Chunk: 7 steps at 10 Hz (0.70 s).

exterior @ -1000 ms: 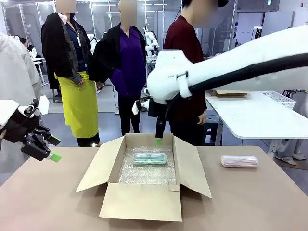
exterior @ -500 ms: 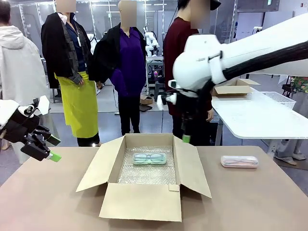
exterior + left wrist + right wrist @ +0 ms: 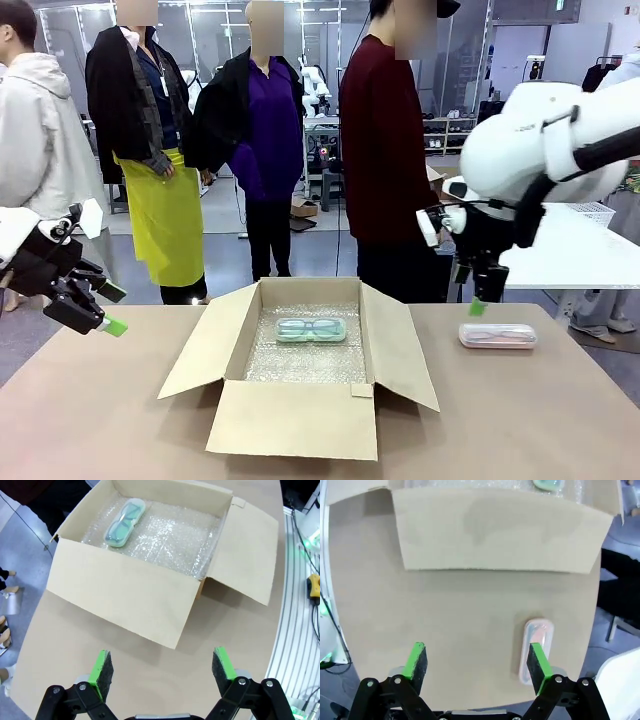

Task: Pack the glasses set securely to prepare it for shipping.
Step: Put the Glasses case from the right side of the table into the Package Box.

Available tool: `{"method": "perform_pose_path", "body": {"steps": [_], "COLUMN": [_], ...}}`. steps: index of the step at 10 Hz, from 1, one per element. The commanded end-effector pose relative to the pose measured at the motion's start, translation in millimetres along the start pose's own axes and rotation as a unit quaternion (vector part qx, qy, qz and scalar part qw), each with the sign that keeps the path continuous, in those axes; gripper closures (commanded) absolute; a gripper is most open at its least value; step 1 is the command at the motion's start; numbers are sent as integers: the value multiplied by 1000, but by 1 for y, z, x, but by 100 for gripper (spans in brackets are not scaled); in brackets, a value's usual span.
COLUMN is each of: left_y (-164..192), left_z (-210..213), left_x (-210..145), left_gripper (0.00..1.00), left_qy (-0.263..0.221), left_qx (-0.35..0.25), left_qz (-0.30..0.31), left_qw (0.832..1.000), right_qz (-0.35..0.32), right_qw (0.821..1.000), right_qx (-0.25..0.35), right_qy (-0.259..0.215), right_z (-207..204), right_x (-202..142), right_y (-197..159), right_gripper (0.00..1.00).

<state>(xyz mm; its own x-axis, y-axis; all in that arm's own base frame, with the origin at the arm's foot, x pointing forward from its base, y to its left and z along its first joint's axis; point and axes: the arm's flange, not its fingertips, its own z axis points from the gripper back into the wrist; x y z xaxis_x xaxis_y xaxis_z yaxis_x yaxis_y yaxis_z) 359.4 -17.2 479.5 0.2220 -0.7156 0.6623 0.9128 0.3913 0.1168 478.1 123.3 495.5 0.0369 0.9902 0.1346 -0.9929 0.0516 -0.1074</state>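
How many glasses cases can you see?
2. The mint-green case lies on bubble wrap inside the open box; the pale pink case lies on the table, right of the box.

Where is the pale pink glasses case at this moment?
In the front view, the pink case lies on the table right of the open cardboard box, outside it, below the open right gripper.

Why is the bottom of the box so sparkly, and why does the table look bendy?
Left wrist view: the bubble wrap lining the box catches the light and glints. Right wrist view: the wide lens bends the table edges into curves.
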Motion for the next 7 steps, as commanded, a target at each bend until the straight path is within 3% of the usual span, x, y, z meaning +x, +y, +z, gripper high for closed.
{"method": "perform_pose_path", "body": {"steps": [1, 6, 7], "left_y": [2, 2, 2], "left_z": [2, 2, 2], "left_x": [-1, -1, -1], "left_gripper": [0, 0, 0], "left_qy": [-13, -13, -13], "left_qx": [-8, -8, -8], "left_qz": [-7, -7, -7], "left_qw": [1000, 1000, 1000], "right_qz": [20, 1, -82], "right_qw": [1000, 1000, 995], "right_qx": [-4, 2, -21], "right_qy": [9, 2, 59], "right_z": [2, 0, 10], "right_x": [3, -3, 4], "right_y": [10, 4, 2], "right_gripper": [0, 0, 0]}}
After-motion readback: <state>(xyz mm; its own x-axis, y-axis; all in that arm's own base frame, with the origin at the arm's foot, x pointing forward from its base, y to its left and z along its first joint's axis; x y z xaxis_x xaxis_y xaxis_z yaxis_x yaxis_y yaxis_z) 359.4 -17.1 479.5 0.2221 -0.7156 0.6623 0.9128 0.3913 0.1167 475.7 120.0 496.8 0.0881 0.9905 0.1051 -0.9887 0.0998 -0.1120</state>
